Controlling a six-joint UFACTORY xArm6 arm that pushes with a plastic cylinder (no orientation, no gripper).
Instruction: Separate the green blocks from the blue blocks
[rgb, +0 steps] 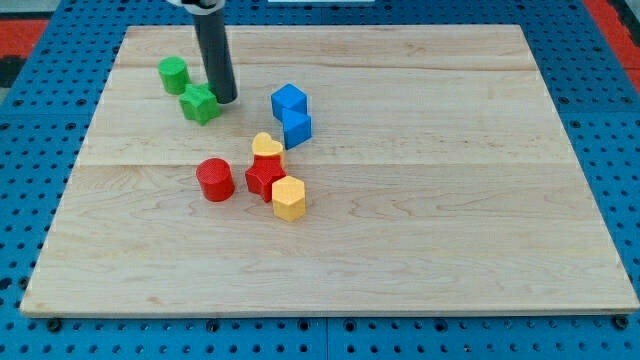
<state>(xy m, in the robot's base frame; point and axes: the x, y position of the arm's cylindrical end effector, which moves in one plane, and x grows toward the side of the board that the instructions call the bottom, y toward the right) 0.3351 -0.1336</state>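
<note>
My tip (224, 99) rests on the board at the view's upper left, touching the right side of the green star block (200, 103). The green cylinder (173, 74) stands up and to the left of the star, touching it. Two blue blocks sit touching each other to the right of my tip: a blue cube-like block (289, 101) and a second blue block (296, 128) just below it. A clear gap of board lies between the green blocks and the blue ones.
Below the blue blocks lies a cluster: a yellow heart (267, 148), a red star (264, 177) and a yellow hexagon (289, 198), touching. A red cylinder (214, 179) stands just left of them. The wooden board (450, 200) lies on a blue pegboard.
</note>
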